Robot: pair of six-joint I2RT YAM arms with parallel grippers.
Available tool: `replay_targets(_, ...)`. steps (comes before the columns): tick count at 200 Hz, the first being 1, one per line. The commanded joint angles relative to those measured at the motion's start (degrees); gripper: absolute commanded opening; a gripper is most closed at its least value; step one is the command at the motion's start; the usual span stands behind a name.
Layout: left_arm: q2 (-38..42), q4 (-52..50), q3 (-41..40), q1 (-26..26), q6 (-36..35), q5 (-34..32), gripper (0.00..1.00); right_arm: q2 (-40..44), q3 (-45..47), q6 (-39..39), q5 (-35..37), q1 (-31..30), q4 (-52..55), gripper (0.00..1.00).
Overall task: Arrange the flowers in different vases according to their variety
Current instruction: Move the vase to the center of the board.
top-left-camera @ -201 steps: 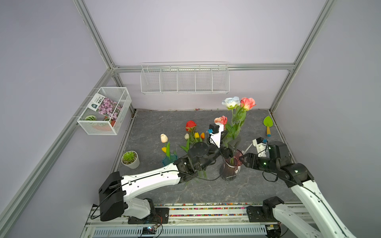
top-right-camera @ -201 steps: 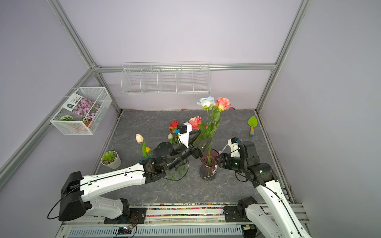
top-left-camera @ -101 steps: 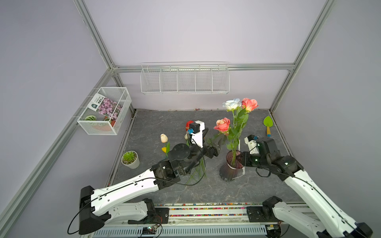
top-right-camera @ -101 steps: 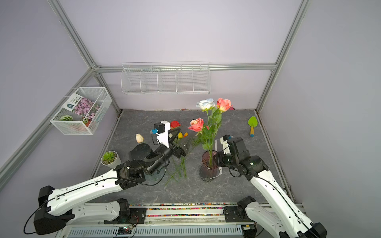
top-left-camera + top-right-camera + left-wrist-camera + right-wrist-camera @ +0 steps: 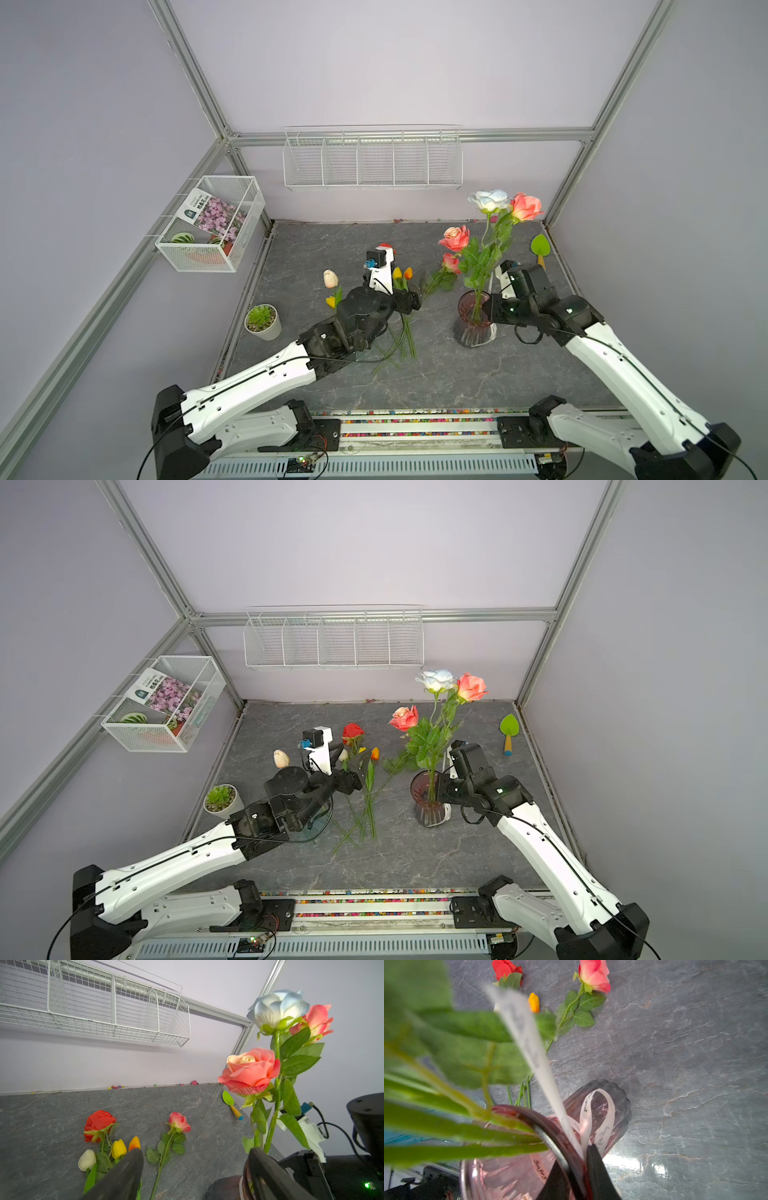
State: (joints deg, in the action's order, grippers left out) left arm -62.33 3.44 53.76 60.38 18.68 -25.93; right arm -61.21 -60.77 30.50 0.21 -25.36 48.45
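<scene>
I judge the sorting roughly half done. Three roses already stand in the maroon vase (image 5: 473,320), near the right side of the desk (image 5: 519,374): the white-blue rose (image 5: 490,200), a tall coral rose (image 5: 527,206) and a lower coral rose (image 5: 455,238). My right end effector (image 5: 577,1159) is pinched narrow on that vase's rim, one finger inside and one outside, just beside its white ribbon (image 5: 598,1118). I take that as steadying it. My left end effector (image 5: 194,1152) is spread wide and empty, high over the loose stems. Lying flat on the desk are the red rose (image 5: 352,733) and a small pink rose (image 5: 179,1122), which belong with the other roses. Next to them lie a yellow tulip (image 5: 118,1148), an orange tulip (image 5: 134,1143) and a cream tulip (image 5: 87,1160), all meant for the teal vase (image 5: 322,831). My left arm hides most of that vase. An upright cream tulip (image 5: 330,278) with a yellow bloom (image 5: 331,301) below it probably stands in it, but I cannot confirm that. Five stems remain.
</scene>
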Motion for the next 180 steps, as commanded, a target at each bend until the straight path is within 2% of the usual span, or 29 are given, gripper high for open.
replay_targets(1,-2.98,-5.51,3.23,-0.93,1.8,-0.82,0.84,-1.24,-2.23,-2.83,6.62,1.34,0.6,0.0)
replay_targets(42,-8.77,-9.86,6.48,-3.2,4.38,2.04,0.84,-2.09,-2.29,-4.56,3.07,6.83,0.07,0.02)
replay_targets(75,-12.84,-13.06,9.48,-4.37,5.47,3.72,0.84,-2.68,-2.01,-5.75,0.24,8.52,-0.11,0.24)
replay_targets(97,-15.0,-15.08,10.8,-5.34,6.84,4.95,0.84,-2.74,-1.61,-5.65,0.86,8.7,0.16,0.29)
replay_targets(159,-19.36,-18.25,13.65,-6.67,9.11,5.98,0.83,-0.92,0.83,-6.6,-1.42,13.1,-0.46,0.32)
replay_targets(180,-19.33,-17.89,13.74,-6.63,9.32,5.73,0.83,-0.18,0.85,-6.97,-2.01,14.11,-0.16,0.37)
